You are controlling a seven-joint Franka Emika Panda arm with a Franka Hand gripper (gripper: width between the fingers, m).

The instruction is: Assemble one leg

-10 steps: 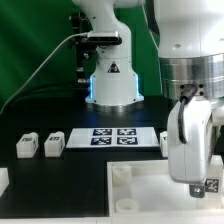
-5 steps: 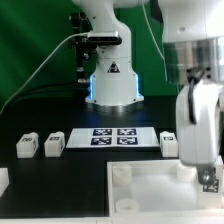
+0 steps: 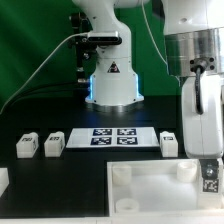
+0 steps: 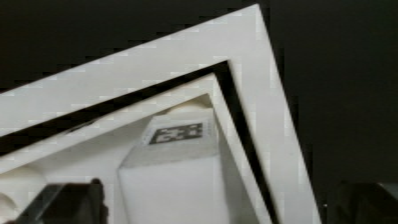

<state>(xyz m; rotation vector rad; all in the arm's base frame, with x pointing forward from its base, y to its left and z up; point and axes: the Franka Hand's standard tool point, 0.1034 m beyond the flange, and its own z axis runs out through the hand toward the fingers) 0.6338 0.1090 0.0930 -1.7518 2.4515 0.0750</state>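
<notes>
A leg, a small white block with a square marker, stands at the near corner of the large white tray-like piece on the exterior view's right. My gripper hangs right over it. In the wrist view the leg runs up between my dark fingers, with a strip of the tray-like piece's rim showing between the leg and the far finger. My gripper is open, astride the leg.
Two more legs stand left of the marker board, and a third stands right of it. The arm's base rises behind. A white piece shows at the left edge.
My hand has shifted toward the exterior view's right and now sits off-centre over the leg. The leg's marker has stayed in nearly the same spot.
</notes>
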